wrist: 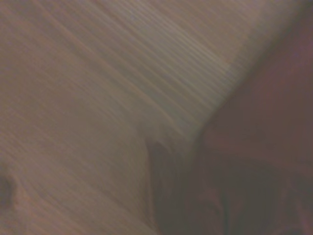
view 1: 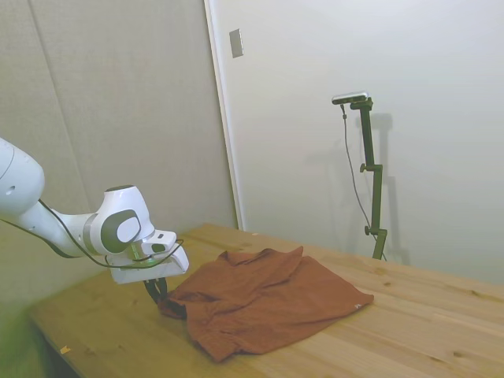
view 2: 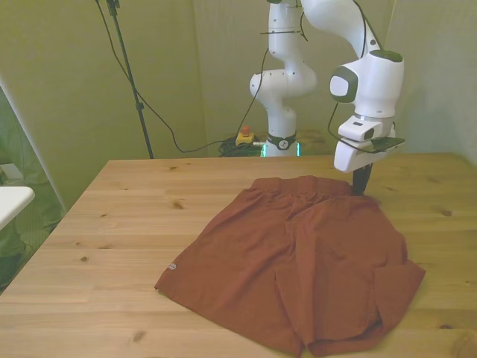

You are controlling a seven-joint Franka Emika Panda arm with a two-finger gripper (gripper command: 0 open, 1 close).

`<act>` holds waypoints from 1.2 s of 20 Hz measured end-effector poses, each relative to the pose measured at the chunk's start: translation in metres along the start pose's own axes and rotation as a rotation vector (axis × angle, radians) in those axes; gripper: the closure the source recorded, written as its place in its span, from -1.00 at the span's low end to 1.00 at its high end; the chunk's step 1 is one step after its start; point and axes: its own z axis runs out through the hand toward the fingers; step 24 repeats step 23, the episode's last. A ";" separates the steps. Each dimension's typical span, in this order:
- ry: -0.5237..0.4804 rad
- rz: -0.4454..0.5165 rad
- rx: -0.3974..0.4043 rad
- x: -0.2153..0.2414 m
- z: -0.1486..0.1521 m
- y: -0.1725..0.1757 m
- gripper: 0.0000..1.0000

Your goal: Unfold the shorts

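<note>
The rust-orange shorts (view 1: pixel 268 303) lie spread on the wooden table (view 1: pixel 441 307), with one part folded over at the near side in the front view. In that view the shorts (view 2: pixel 298 261) fill the table's middle and right. My gripper (view 2: pixel 361 186) is low at the far corner of the waistband, on the front view's right. In the side view my gripper (view 1: pixel 160 293) stands at the garment's left corner, its dark fingers close together and pinching the fabric edge. The wrist view is blurred, showing dark shorts (wrist: pixel 264 147) cloth against wood grain.
Bare wooden table (view 2: pixel 149 209) stretches across the front view's left. The edge of a white object (view 2: pixel 11 201) shows beyond the table's edge on that side. Plain walls stand behind the table.
</note>
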 end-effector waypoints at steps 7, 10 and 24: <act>0.013 0.021 -0.002 -0.005 -0.008 0.012 -1.00; 0.023 0.029 0.004 -0.008 -0.016 0.014 -1.00; 0.077 0.130 0.117 -0.017 -0.121 0.034 -1.00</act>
